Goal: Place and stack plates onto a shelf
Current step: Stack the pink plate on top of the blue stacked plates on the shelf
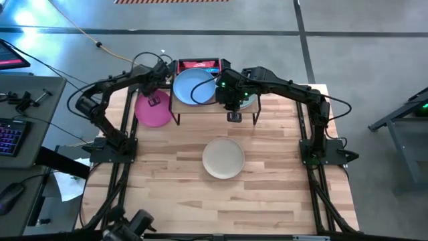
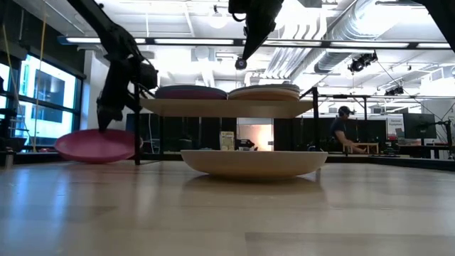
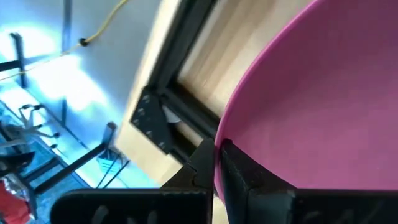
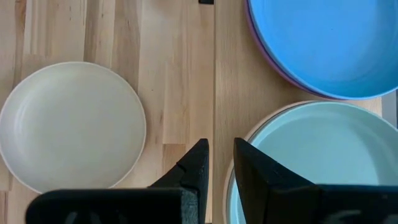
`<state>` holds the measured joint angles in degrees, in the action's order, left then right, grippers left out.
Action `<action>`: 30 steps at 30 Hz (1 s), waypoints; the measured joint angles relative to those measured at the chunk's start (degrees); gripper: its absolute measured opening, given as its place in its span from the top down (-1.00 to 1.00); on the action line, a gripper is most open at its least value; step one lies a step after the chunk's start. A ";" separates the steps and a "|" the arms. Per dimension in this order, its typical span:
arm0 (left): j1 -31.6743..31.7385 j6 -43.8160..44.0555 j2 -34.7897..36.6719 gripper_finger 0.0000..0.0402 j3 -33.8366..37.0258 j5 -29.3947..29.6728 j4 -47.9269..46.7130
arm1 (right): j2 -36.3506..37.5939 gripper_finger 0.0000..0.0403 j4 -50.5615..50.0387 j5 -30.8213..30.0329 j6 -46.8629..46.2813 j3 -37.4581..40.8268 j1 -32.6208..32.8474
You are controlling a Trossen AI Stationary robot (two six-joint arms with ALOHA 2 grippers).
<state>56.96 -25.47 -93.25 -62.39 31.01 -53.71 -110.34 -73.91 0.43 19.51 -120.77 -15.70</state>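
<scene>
A pink plate [image 1: 152,109] [image 2: 96,146] lies tilted left of the shelf [image 1: 200,108] [image 2: 213,107], and my left gripper [image 3: 217,168] [image 1: 155,100] is shut on it. On the shelf are two stacks. A blue plate [image 1: 194,86] [image 4: 323,43] tops the left stack, over a purple one [image 4: 267,59]. A teal plate [image 4: 311,162] tops the right stack. A cream plate [image 1: 223,158] [image 4: 71,127] rests on the table in front of the shelf. My right gripper [image 4: 221,162] [image 1: 234,115] hangs narrowly open above the shelf's near edge, holding nothing. My left gripper pinches the pink plate's rim [image 3: 219,144] between its two fingers, one over the plate's inner face and one under it. The fingers slant down from the far side. The plate tilts in the hold; whether its lower side still touches the table I cannot tell.
A red box [image 1: 198,65] sits behind the shelf. The shelf's black legs [image 1: 176,119] stand beside the pink plate. There is bare tabletop around the cream plate and toward the near edge. A person [image 2: 341,131] is far back in the room.
</scene>
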 joint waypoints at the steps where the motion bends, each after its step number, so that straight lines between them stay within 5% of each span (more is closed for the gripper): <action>1: -0.15 0.27 0.76 1.00 0.00 0.40 -0.16 | 0.00 0.73 0.02 0.00 0.00 0.00 0.00; 17: -3.43 0.91 8.24 1.00 -0.02 9.05 -1.22 | 0.00 0.73 0.02 0.02 0.00 0.00 0.00; 30: -4.58 1.35 12.11 1.00 -0.07 10.27 -1.79 | 0.00 0.73 0.03 0.02 0.00 0.00 0.00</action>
<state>52.38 -24.12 -81.14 -62.46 41.27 -55.51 -110.34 -73.88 0.45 19.51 -120.77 -15.70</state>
